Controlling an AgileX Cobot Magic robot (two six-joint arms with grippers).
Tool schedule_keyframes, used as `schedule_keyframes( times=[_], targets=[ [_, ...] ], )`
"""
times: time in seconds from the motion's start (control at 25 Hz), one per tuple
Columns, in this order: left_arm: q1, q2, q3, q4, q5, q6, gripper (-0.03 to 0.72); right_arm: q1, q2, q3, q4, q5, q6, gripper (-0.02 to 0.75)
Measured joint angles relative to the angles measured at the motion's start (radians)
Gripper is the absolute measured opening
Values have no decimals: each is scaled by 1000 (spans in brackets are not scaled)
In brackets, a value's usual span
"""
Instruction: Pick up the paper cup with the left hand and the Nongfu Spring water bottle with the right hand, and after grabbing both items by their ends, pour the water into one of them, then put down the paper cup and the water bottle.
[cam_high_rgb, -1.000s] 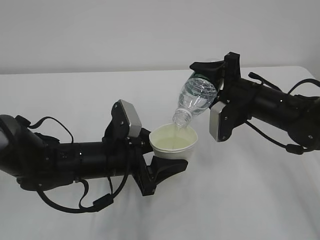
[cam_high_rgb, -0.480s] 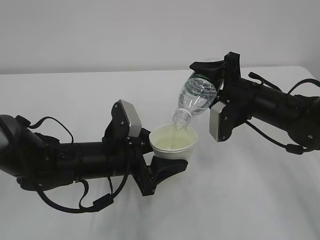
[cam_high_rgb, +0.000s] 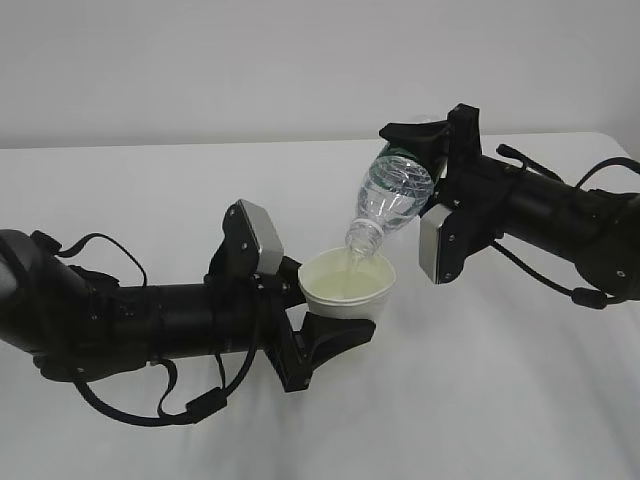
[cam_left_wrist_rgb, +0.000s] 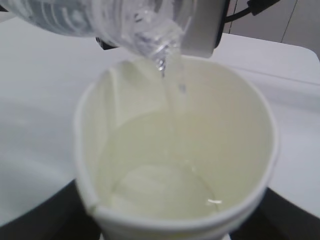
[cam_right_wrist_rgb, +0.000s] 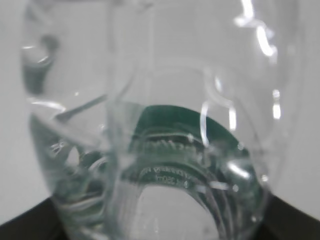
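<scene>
Clear water (cam_left_wrist_rgb: 172, 80) runs in a thin stream from the neck of the Nongfu Spring water bottle (cam_high_rgb: 392, 200) into the paper cup (cam_high_rgb: 347, 285), so the pour is under way and the job now is to keep it clean. The left tool (cam_high_rgb: 318, 340) is clamped round the lower part of the cup and holds it upright above the white bench (cam_high_rgb: 480, 400); the right tool (cam_high_rgb: 432, 150) grips the bottle by its base end, tilted steeply, mouth just over the far side of the rim. In the left wrist view the stream lands well inside the wall and the cup looks roughly a third to half full. Doing this well likely means keeping the cup level and steady, keeping the neck inside the rim line without touching it, and changing the tilt slowly so the flow does not surge. Righting the bottle over the cup should catch the last drips before either goes down.
</scene>
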Motion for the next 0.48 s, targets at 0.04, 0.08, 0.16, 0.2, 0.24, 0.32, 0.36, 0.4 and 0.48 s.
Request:
schedule_keyframes(
  times=[0.04, 0.08, 0.16, 0.2, 0.24, 0.32, 0.36, 0.4, 0.48],
  targets=[
    [0, 0, 0, 0, 0, 0, 484, 0, 0, 0, 0, -1, 0, 466],
    [0, 0, 0, 0, 0, 0, 484, 0, 0, 0, 0, -1, 0, 466],
    [0, 0, 0, 0, 0, 0, 484, 0, 0, 0, 0, -1, -2, 466],
    [0, 0, 0, 0, 0, 0, 484, 0, 0, 0, 0, -1, -2, 466],
    [0, 0, 0, 0, 0, 0, 484, 0, 0, 0, 0, -2, -2, 466],
    [0, 0, 0, 0, 0, 0, 484, 0, 0, 0, 0, -2, -2, 466],
    [0, 0, 0, 0, 1, 0, 484, 0, 0, 0, 0, -2, -2, 466],
    [0, 0, 0, 0, 1, 0, 484, 0, 0, 0, 0, -2, -2, 466],
    [0, 0, 0, 0, 1, 0, 484, 0, 0, 0, 0, -2, -2, 466]
  ],
)
